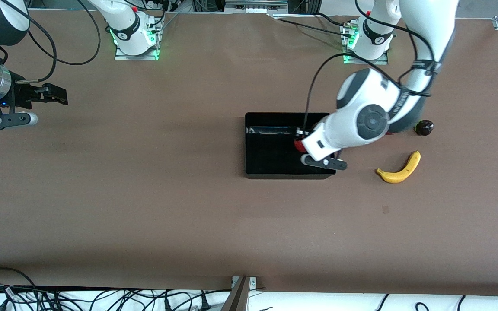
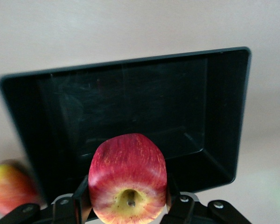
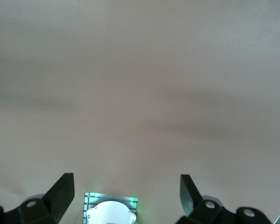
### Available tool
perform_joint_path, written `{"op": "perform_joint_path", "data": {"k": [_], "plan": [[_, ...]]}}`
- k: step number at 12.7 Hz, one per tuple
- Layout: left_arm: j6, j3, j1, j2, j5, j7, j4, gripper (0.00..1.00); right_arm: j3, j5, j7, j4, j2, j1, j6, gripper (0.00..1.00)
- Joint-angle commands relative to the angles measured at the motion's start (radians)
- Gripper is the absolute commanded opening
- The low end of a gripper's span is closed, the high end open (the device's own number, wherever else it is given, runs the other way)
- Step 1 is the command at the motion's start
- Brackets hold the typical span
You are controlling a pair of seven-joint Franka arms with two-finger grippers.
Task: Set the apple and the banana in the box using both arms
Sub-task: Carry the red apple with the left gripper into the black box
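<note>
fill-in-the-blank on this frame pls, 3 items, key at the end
1. The left pincer is shut on the ____.
2. It hangs over the black ____.
3. The yellow ____ lies on the table, toward the left arm's end, outside the box.
The right pincer waits open over bare table.
Missing words: apple; box; banana.

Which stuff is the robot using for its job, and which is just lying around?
For the job: apple, held by the left gripper over the box; banana; right gripper, waiting.
Lying about: dark round fruit; red-yellow fruit beside the box.
</note>
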Motion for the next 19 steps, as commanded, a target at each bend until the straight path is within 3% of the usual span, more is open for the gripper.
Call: {"op": "perform_joint_path", "data": {"k": [1,6,14,15,16,17,18,19], "plan": [[0.135,0.005,-0.088,0.038,0.032,-0.15,-0.04,0.0,0.0,-0.003,-0.017,0.001,-0.007,0.001,-0.014,1.0],[0.29,0.005,-0.168,0.144,0.086,-0.257,-0.029,0.0,0.0,-0.003,-0.017,0.001,-0.006,0.001,-0.015,1.0],[0.307,0.008,-0.196,0.224,0.086,-0.26,-0.024,0.02,0.0,-0.003,-0.015,0.001,-0.006,0.001,-0.015,1.0],[0.306,0.008,-0.19,0.222,0.086,-0.26,-0.024,0.28,0.0,-0.002,-0.015,0.001,-0.006,0.001,-0.015,1.0],[0.306,0.008,-0.187,0.221,0.086,-0.26,-0.024,0.72,0.0,-0.002,-0.017,0.001,-0.006,0.001,-0.015,1.0],[0.304,0.008,-0.184,0.221,0.086,-0.26,-0.026,0.9,0.0,-0.002,-0.017,0.001,-0.006,0.001,-0.015,1.0],[0.298,0.008,-0.182,0.215,0.086,-0.261,-0.026,0.96,0.0,-0.003,-0.017,0.001,-0.006,0.001,-0.015,1.0],[0.292,0.008,-0.179,0.209,0.086,-0.261,-0.026,0.97,0.0,-0.002,-0.015,0.001,-0.006,0.001,-0.015,1.0]]}}
